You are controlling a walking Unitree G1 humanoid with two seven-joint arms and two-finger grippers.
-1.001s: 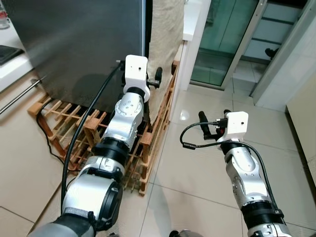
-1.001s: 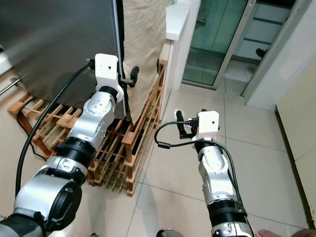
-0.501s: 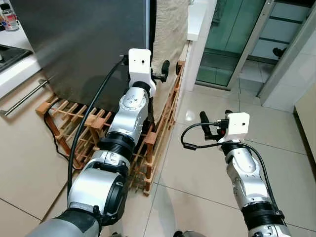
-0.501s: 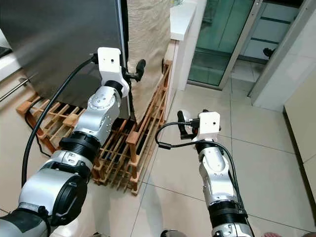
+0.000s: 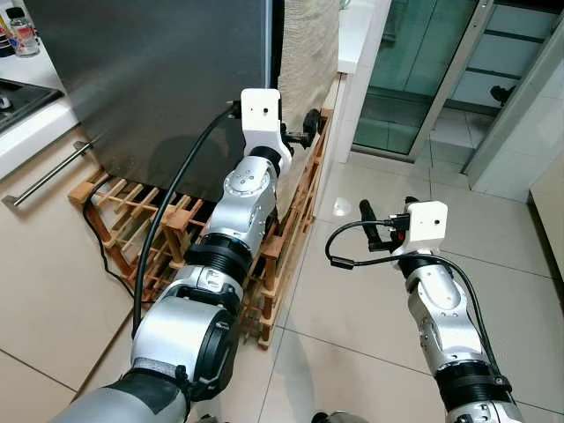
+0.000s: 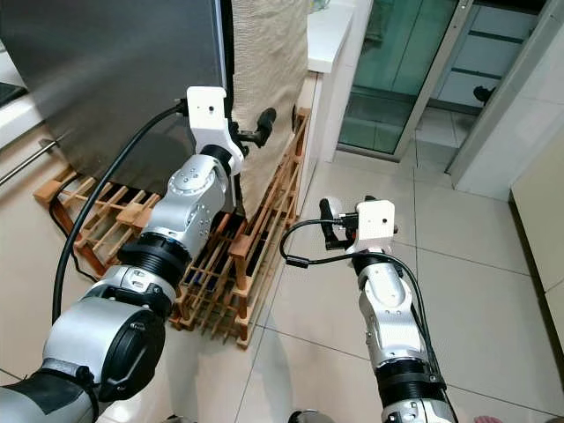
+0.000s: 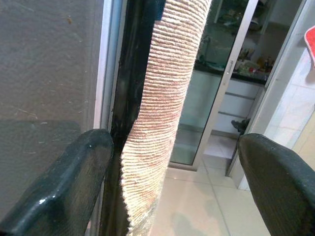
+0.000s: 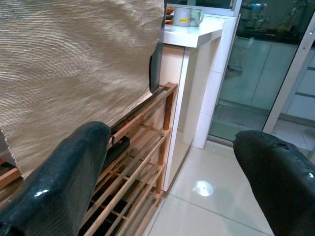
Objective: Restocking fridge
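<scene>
Fridge restocking is finding the tall dark grey fridge (image 5: 150,79) standing shut on a low wooden slatted rack (image 5: 150,225), with a beige woven cloth (image 5: 308,62) hanging down its side. The left tool (image 5: 308,123) is reaching up to the fridge's front corner, where the door edge is meeting the cloth. In the left wrist view its black fingers (image 7: 64,187) are standing wide apart, one just before the grey door and the other out past the cloth's edge, gripping nothing. The right tool (image 5: 370,225) is hanging lower over the pale tiled floor (image 5: 352,300), pointing toward the rack and well apart from the fridge. In the right wrist view its fingers (image 8: 64,172) are also spread wide and holding nothing. Beyond the cloth, a white table (image 8: 197,34) is carrying a white mug (image 8: 183,15), and a glass sliding door (image 5: 414,70) is standing further back.
</scene>
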